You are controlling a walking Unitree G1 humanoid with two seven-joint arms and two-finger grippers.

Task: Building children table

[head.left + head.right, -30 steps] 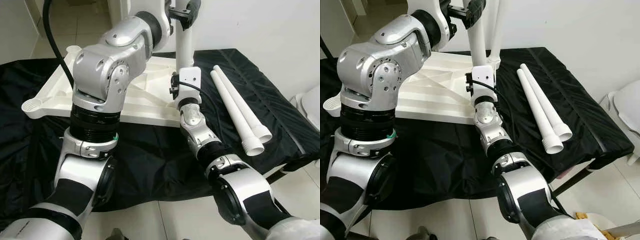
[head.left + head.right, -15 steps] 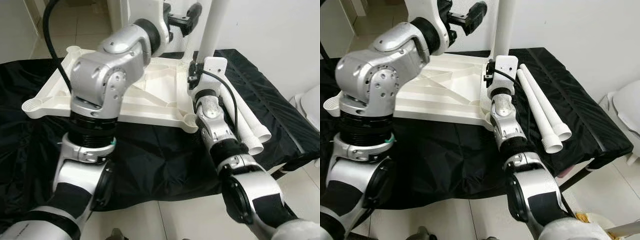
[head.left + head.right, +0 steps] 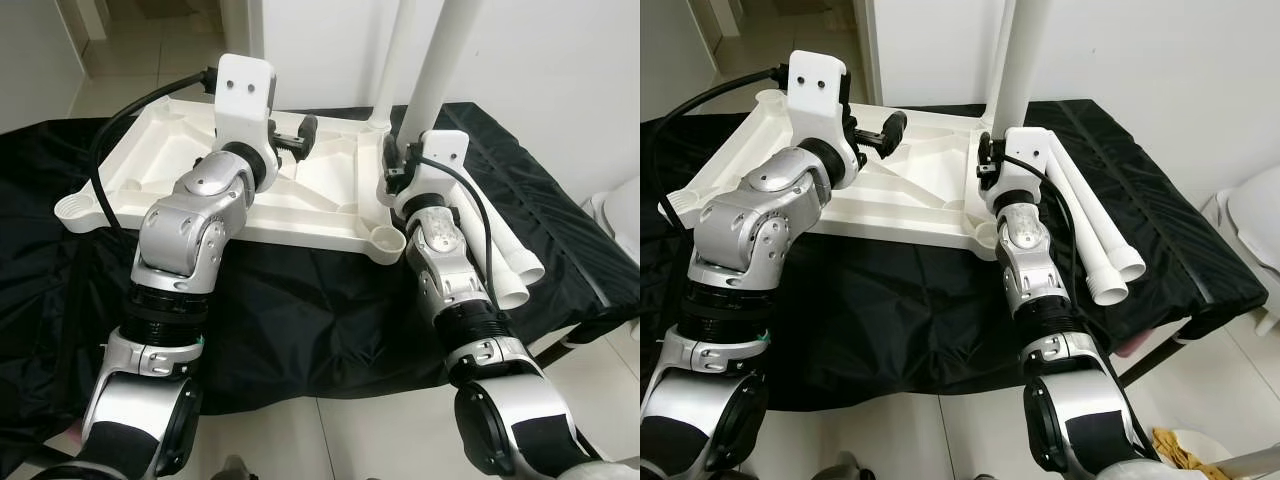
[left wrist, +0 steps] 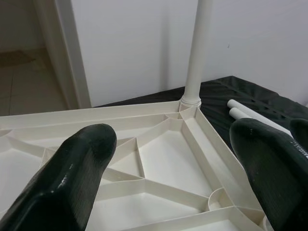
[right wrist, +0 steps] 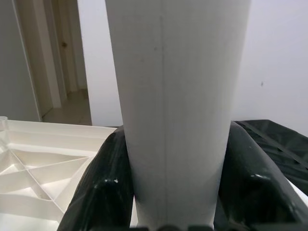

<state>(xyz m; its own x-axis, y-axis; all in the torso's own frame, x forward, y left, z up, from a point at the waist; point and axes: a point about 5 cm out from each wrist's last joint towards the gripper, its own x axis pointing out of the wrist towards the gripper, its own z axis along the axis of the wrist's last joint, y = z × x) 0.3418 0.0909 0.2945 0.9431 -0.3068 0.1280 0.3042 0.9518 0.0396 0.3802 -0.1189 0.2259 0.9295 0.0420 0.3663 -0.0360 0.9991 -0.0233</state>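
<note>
A white plastic tabletop [image 3: 300, 190] lies upside down on a black cloth [image 3: 300, 310], its ribbed underside facing up. One white leg [image 4: 195, 53] already stands upright in the tabletop's far right corner socket. The right gripper [image 5: 166, 187] is clamped around a second white leg [image 3: 437, 65], held upright just above the tabletop's near right corner socket [image 3: 386, 240]. The left gripper [image 4: 168, 159] hovers over the tabletop's middle, fingers spread wide — holding nothing. Two spare legs [image 3: 1095, 235] lie on the cloth just right of the tabletop.
</note>
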